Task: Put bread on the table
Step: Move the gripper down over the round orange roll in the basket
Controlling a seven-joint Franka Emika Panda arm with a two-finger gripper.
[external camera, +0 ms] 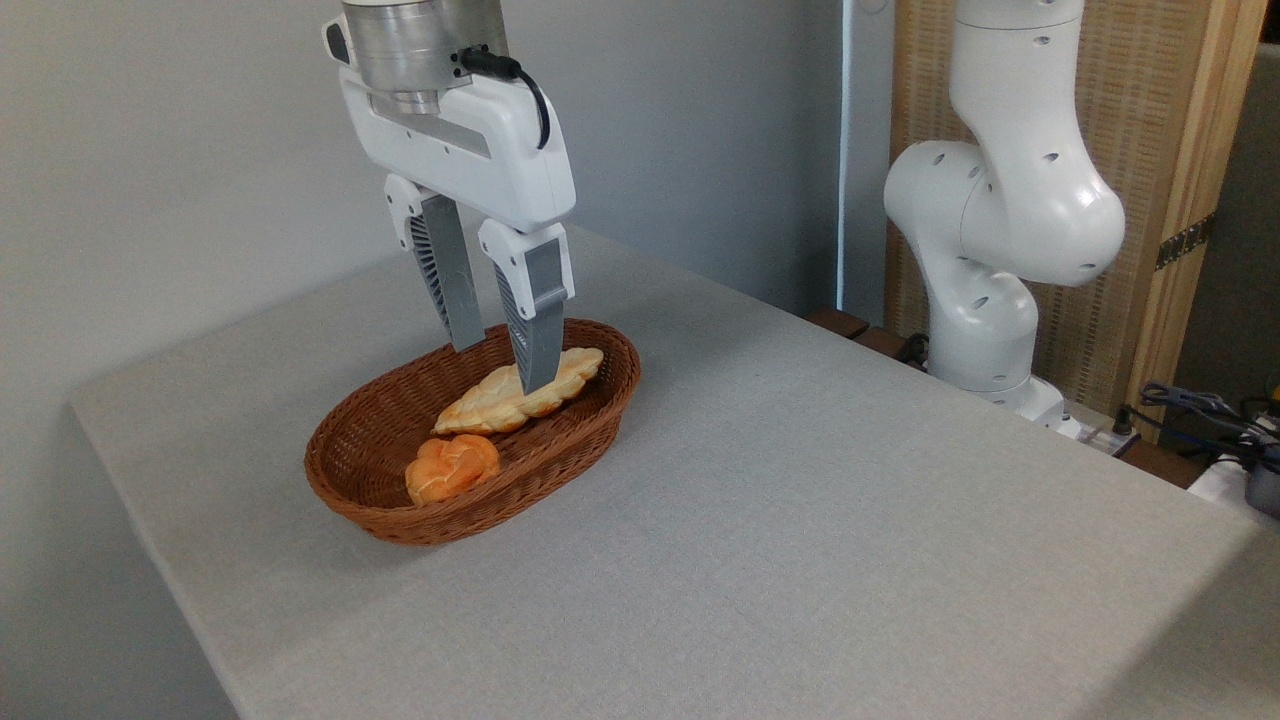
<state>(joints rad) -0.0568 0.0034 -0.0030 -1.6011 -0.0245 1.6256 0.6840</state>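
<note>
The bread (452, 468), a small round orange-golden knotted bun, lies at the near end of a brown oval wicker basket (365, 505) on the grey table (800, 520). My gripper (503, 368) hangs open over the basket's far half, fingertips pointing down, nothing between them. Its near finger (535, 330) overlaps a longer, paler braided loaf (520, 392) in the picture; whether it touches the loaf I cannot tell. The bun sits apart from the fingers, below and to the left of them.
The arm's white base and lower links (1000, 230) stand off the table's far right edge, in front of a wooden screen. Cables and small devices (1220, 420) lie at the far right. Grey wall runs behind the table.
</note>
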